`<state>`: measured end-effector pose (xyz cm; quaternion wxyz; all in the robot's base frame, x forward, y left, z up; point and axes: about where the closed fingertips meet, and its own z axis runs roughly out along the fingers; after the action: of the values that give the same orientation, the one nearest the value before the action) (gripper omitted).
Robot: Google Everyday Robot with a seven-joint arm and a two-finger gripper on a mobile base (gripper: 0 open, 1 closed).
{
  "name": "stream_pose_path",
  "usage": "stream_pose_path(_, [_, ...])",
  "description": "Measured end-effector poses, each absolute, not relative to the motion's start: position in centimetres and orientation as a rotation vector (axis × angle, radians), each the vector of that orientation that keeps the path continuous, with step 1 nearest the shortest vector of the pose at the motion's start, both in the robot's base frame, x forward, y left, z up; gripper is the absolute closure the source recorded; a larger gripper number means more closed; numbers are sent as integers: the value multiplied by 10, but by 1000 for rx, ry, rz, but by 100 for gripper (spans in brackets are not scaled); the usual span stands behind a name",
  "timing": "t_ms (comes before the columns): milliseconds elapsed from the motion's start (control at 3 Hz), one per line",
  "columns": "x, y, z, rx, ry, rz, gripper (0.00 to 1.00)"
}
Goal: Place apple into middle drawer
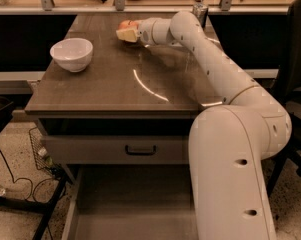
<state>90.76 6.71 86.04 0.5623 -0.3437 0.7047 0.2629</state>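
Your gripper (127, 33) reaches the apple (124, 24) at the table's far end; grip can't be told. The middle drawer (135, 209) gapes well forward, below.

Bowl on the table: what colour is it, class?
The bowl is plain white, clearest in the camera view; the hand is far back by the apple.

**Q:** What is on the desk (105, 89)?
**A:** The bowl (71, 54) sits on it near the left edge. The claw (126, 33) is over the far middle, with the apple (125, 24) right at it.
**Q:** And below?
**A:** The drawer front (115, 149) is under the top. The middle drawer (135, 209) stands pulled out beneath and before it.
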Motion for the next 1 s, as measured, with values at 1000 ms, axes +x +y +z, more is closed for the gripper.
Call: stream_pose_path(1000, [874, 60, 923, -806, 1690, 563, 100])
